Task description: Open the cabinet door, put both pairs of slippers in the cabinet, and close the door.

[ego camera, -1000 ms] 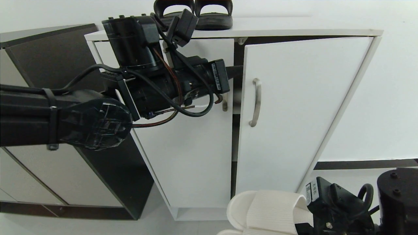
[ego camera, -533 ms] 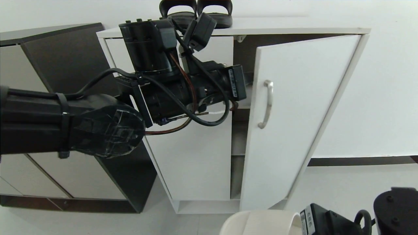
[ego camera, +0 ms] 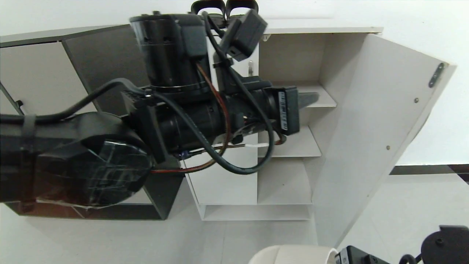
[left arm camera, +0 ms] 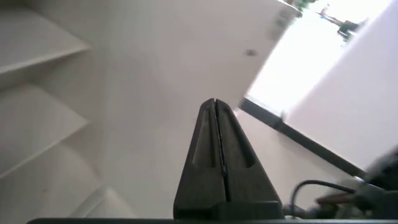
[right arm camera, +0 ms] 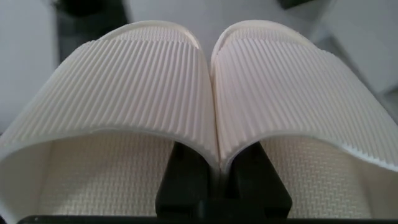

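**A:** On top of the cabinet (ego camera: 318, 29), what is sitting there?

**B:** The black slippers (ego camera: 223, 5), side by side near the back edge.

**A:** And the cabinet door (ego camera: 366, 128)?

**B:** It stands wide open with its inner face showing. The shelves (ego camera: 293, 145) behind it are in plain sight. The left-hand door (ego camera: 223, 183) is closed.

**A:** Where is the left gripper (ego camera: 310, 98)?

**B:** It is level with the upper shelf, in front of the open compartment. Its jaws are pressed flat together and hold nothing.

**A:** What about the other pair?

**B:** The white slippers (right arm camera: 211, 93) are low down in front of the open door, well apart from the shelves. The right gripper (right arm camera: 221, 186) has them, its jaws clamping the inner edges of the two ribbed straps together.
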You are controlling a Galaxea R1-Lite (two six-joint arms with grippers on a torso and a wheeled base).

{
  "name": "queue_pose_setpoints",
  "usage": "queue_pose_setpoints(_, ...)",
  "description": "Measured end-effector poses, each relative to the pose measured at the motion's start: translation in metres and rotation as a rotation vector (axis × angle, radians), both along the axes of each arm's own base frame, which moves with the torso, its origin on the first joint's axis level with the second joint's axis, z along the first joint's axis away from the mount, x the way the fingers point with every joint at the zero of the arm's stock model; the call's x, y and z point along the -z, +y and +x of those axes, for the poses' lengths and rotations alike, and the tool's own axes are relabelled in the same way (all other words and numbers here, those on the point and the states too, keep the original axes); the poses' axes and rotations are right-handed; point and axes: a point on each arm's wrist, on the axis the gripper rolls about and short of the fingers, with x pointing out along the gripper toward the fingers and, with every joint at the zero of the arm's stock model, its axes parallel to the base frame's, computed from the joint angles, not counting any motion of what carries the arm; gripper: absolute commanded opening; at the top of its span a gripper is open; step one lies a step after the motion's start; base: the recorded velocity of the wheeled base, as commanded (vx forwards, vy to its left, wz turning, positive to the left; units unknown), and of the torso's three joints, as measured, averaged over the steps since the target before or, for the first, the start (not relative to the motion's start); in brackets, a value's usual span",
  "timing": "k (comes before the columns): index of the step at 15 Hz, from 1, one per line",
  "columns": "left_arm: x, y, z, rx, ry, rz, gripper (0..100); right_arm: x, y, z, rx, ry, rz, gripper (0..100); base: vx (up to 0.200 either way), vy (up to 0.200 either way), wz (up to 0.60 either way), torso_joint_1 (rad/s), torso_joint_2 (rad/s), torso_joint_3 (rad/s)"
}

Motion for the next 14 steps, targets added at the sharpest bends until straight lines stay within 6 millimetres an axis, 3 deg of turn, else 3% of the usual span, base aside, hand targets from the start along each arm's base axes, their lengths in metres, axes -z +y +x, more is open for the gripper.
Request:
queue_pose_setpoints(2, -0.003, 0.032, -0.002, -0.152, 0.007, -0.004, 0, -0.004, -0.004, 0.02, 0.279, -0.052, -0.01, 0, 0.0, 0.0, 0.0, 0.0, 0.0, 0.0)
queue_pose_setpoints(4, -0.005, 0.069, -0.018, -0.309, 0.006, -0.002, 0, -0.016, 0.001, 0.037, 0.545, -0.031, 0.075, 0, 0.0, 0.0, 0.0, 0.0, 0.0, 0.0)
queue_pose_setpoints(6, 0.007, 0.109, -0.051, -0.56, 0.023, 0.08, 0, -0.028, 0.013, 0.057, 0.784, -0.059, 0.144, 0, 0.0, 0.0, 0.0, 0.0, 0.0, 0.0)
queue_pose_setpoints(8, 0.026, 0.151, -0.089, -0.835, 0.023, 0.175, 0, -0.028, 0.022, 0.072, 0.909, -0.094, 0.142, 0, 0.0, 0.0, 0.0, 0.0, 0.0, 0.0)
queue_pose_setpoints(11, 0.074, 0.217, -0.147, -1.208, 0.032, 0.291, 0, -0.02, 0.031, 0.084, 0.956, -0.106, 0.121, 0, 0.0, 0.0, 0.0, 0.0, 0.0, 0.0)
queue_pose_setpoints(14, 0.136, 0.253, -0.2, -1.507, 0.053, 0.338, 0, -0.013, 0.032, 0.09, 0.967, -0.102, 0.093, 0, 0.0, 0.0, 0.0, 0.0, 0.0, 0.0)
